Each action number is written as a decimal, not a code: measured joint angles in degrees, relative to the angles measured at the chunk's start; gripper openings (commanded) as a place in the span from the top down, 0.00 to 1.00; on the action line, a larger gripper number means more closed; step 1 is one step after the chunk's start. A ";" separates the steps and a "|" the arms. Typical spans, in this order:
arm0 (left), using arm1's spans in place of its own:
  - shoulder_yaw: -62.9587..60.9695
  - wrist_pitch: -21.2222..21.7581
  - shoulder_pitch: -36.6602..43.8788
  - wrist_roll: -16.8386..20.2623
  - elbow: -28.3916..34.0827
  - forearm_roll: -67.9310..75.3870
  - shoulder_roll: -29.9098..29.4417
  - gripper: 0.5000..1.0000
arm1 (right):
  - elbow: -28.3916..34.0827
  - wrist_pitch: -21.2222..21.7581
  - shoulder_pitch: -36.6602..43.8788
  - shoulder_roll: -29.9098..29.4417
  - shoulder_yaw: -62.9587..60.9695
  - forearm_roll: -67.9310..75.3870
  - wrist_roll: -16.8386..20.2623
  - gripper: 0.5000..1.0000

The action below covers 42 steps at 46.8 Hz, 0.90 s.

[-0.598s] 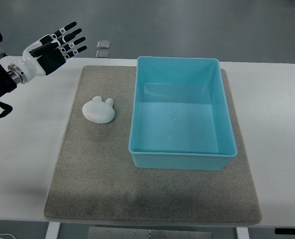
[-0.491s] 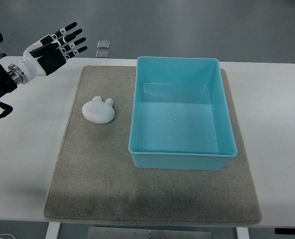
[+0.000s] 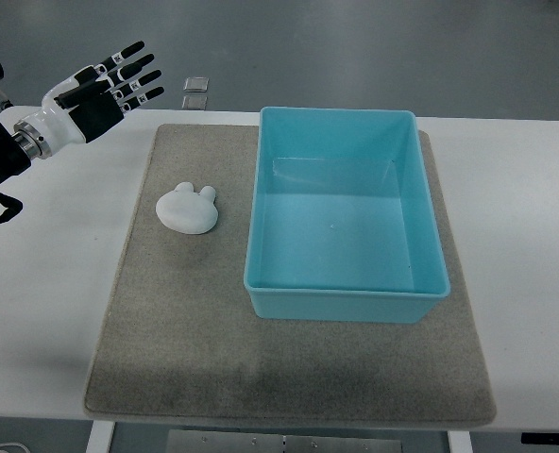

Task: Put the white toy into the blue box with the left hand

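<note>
We see the left hand (image 3: 105, 90) at the upper left, above the far left corner of the table (image 3: 53, 283), its arm coming in from the left edge. Its fingers (image 3: 133, 66) are spread wide and straight, pointing toward the upper right, and they hold nothing and touch nothing. The toy (image 3: 189, 208), white with 2 small ears, lies flat on the grey mat (image 3: 185, 349), well apart from the hand and nearer to us than it. The toy sits just left of the box (image 3: 346, 300), not touching its wall. We find the box upright on the mat's right half, with nothing in it that we can make out. 2 small grey squares (image 3: 195, 92) lie on the floor beyond the table's far edge.
</note>
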State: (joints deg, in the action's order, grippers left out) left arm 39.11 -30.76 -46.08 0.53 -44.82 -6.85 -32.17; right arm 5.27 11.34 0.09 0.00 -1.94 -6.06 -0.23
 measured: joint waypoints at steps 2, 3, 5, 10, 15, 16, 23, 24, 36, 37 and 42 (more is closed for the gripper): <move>0.00 0.00 -0.10 0.00 -0.14 0.01 -0.02 0.00 | 0.00 0.00 0.00 0.00 0.00 0.00 0.00 0.13; 0.00 -0.01 -0.19 0.00 -0.16 0.03 -0.04 0.00 | 0.00 0.00 0.00 0.00 0.00 0.00 0.00 0.13; -0.06 -0.21 -0.30 0.00 -0.22 0.06 -0.09 0.00 | 0.00 0.00 0.00 0.00 0.00 0.00 0.00 0.13; -0.11 -0.67 -0.51 0.00 -0.32 0.07 -0.32 0.00 | 0.00 0.00 0.00 0.00 0.00 0.00 0.03 0.13; -0.11 -0.82 -0.57 0.00 -0.25 0.07 -0.50 0.00 | 0.00 0.00 0.00 0.00 0.00 0.00 0.04 0.13; -0.12 -0.85 -0.58 0.06 -0.11 0.10 -0.51 0.00 | 0.00 0.00 0.00 0.00 0.00 0.00 0.04 0.13; -0.25 -1.14 -1.24 0.44 0.31 1.93 -0.53 0.01 | 0.00 0.00 0.00 0.00 0.00 0.00 0.03 0.13; -0.25 -1.19 -1.38 0.45 0.31 2.83 -0.53 0.01 | 0.00 0.00 0.00 0.00 0.00 0.00 0.04 0.13; -0.06 -1.88 -1.93 1.80 -0.24 18.59 -1.36 0.02 | 0.00 0.00 0.00 0.00 0.00 0.00 0.02 0.13; -0.06 -1.88 -1.93 1.94 -0.25 19.46 -1.39 0.02 | 0.00 0.00 0.00 0.00 0.00 0.00 0.01 0.13; -0.07 -2.01 -1.93 2.65 -0.63 23.61 -2.10 0.02 | 0.00 0.00 0.00 0.00 0.02 0.00 0.02 0.13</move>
State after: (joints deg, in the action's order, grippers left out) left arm 39.04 -32.77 -48.01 3.18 -45.46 16.76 -34.27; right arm 5.27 11.34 0.09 0.00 -1.91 -6.06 -0.21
